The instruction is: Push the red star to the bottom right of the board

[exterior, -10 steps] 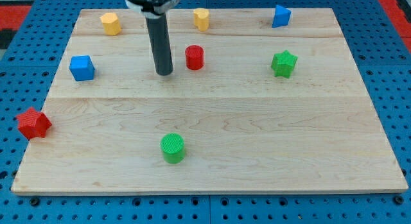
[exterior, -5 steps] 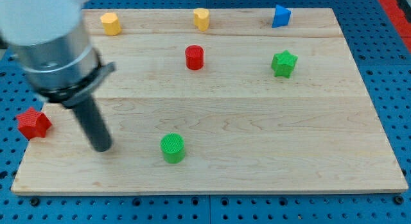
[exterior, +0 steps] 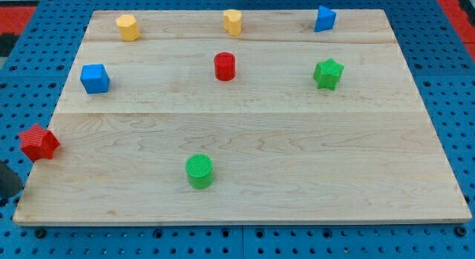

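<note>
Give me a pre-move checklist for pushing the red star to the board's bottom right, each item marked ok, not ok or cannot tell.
1. Red star block found: ok, at the wooden board's left edge in the view.
2. My tip located: cannot tell; only a dark sliver shows at the view's left edge, below the star.
3. Tip on the star's far side from the goal: cannot tell.
4. Bottom-right corner free of blocks: ok.
5. Path clear: not ok; the green cylinder block sits near the straight route.
6. Star fully on the board: not ok; it overhangs the edge.
</note>
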Controlling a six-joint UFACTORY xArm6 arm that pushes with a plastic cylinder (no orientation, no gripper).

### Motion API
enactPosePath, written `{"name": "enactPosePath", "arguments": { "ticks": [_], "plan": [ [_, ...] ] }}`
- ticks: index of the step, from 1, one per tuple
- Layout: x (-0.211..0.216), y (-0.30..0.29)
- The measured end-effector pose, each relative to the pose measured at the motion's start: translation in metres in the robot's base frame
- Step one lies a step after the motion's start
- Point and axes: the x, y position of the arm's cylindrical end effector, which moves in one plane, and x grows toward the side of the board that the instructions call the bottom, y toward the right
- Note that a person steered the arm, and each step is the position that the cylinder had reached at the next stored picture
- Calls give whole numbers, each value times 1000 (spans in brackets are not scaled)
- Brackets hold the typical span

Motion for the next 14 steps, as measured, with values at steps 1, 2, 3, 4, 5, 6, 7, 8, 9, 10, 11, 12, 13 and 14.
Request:
{"name": "enactPosePath", "arguments": {
  "ticks": [1,2,3,4,5,6,7,8,9,10,11,12,13,14],
  "plan": [
    [-14,0],
    [-19,0],
    [-42,0],
    [-76,0],
    [-92,0],
    [-107,6],
    [-121,0],
    [-121,8],
    [-121,39],
    [-112,77],
    [-99,117],
    [-76,74],
    [-77,40],
    [-115,39]
  ]
}}
